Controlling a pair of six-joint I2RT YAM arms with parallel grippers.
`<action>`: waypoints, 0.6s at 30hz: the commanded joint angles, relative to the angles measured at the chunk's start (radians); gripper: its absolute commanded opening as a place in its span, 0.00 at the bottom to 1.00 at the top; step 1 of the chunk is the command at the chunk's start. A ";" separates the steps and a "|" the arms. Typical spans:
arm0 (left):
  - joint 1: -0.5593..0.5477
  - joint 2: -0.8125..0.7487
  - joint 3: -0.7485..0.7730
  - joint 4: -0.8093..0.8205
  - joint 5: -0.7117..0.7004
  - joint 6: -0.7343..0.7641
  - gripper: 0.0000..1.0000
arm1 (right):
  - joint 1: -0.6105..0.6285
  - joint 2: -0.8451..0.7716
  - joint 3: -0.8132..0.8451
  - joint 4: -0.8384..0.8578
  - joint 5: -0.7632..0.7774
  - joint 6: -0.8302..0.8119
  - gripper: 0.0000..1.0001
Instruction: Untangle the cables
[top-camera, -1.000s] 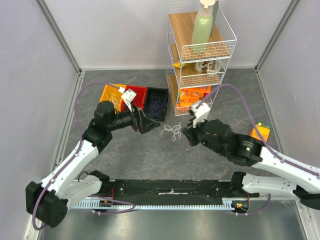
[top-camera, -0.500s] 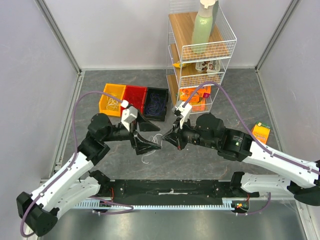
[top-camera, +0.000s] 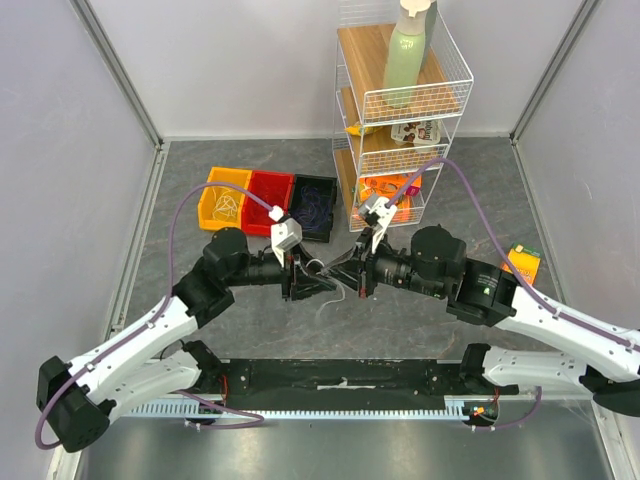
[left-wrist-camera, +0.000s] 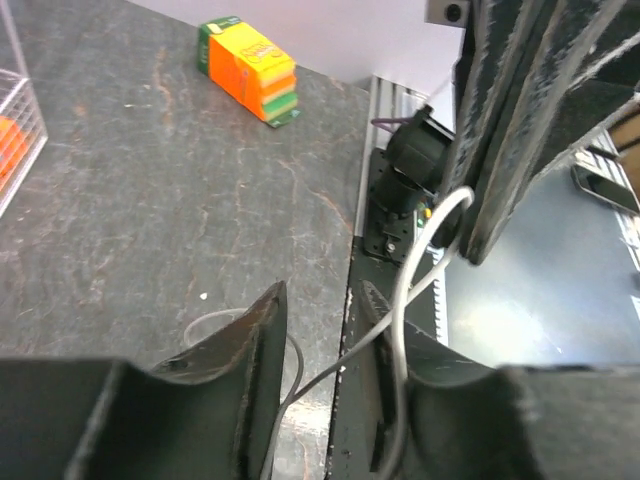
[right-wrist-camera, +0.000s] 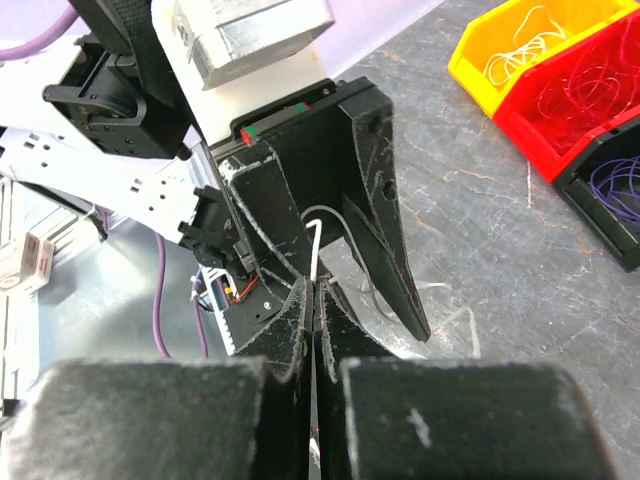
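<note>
One white cable (left-wrist-camera: 425, 240) is the business in hand: it hangs between the two arms above the middle of the counter (top-camera: 440, 180), just in front of the three bins, with its slack trailing down to a loose loop on the stone below. The right fingers (right-wrist-camera: 312, 300) are pressed flat together on it part-way along, the strand rising out of their tips. The left fingers (top-camera: 318, 287) face them almost tip to tip and stand part-way apart, with the cable running down through the gap but not pinched, as far as the wrist view shows. So the step looks like a second grasp on the same strand, so that it can be drawn out between two holds. The next move calls for the left fingers to close squarely on the cable without letting it slip out at the side, then for the arms to draw apart gently. A hard tug would likely tighten any knot in the slack. The yellow bin (right-wrist-camera: 500, 55) holds pale strands, so it seems the likely place for this one.
</note>
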 joint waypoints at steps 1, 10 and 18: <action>-0.006 -0.037 0.044 -0.015 -0.147 0.050 0.32 | -0.004 -0.035 -0.009 0.053 0.043 0.017 0.00; -0.005 -0.082 0.034 -0.029 -0.273 0.046 0.02 | -0.004 -0.052 -0.015 0.020 0.132 0.014 0.09; 0.029 0.002 0.155 -0.254 -0.696 -0.006 0.02 | -0.004 -0.159 0.012 -0.194 0.498 -0.030 0.83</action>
